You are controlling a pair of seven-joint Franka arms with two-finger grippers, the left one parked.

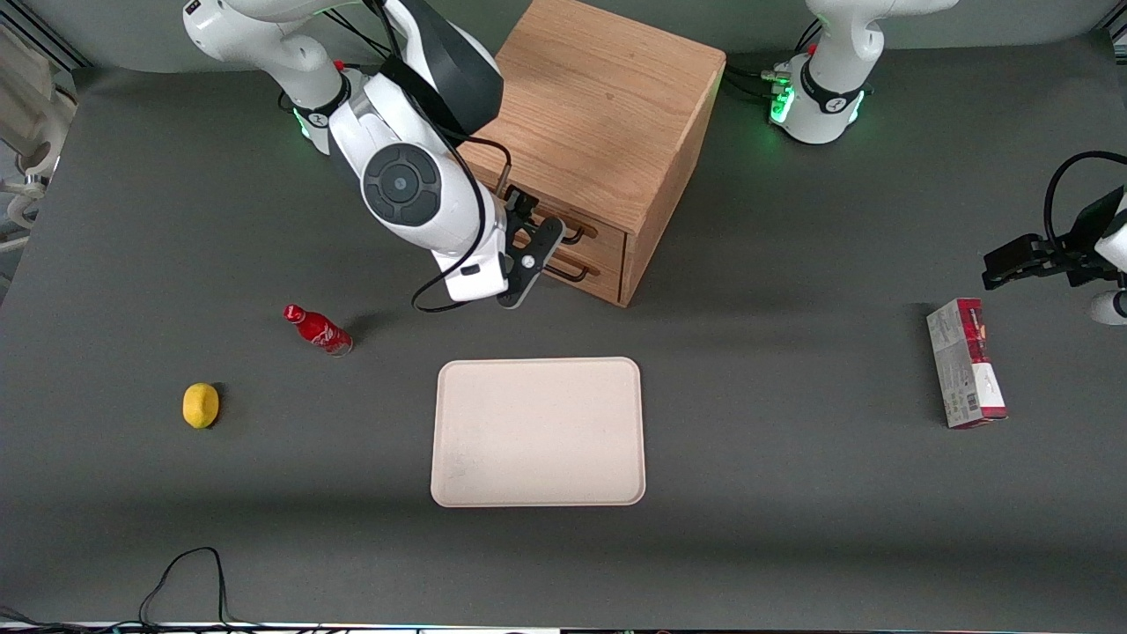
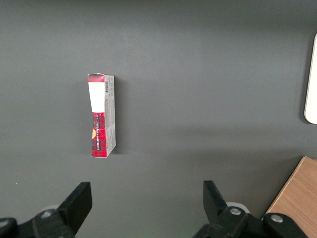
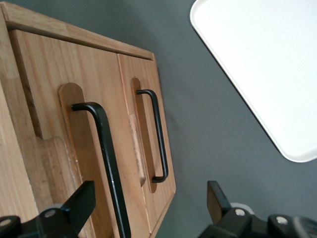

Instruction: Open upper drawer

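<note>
Arm hides part of upper drawer (image 1: pixel 588 231); gripper (image 3: pixel 148 208) fingertips in view

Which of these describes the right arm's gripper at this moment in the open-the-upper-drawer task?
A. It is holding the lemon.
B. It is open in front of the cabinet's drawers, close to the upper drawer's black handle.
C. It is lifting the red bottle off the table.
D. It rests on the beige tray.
B: the gripper sits in front of the cabinet, fingers spread, with the upper drawer shut and its black handle ungripped.
</note>
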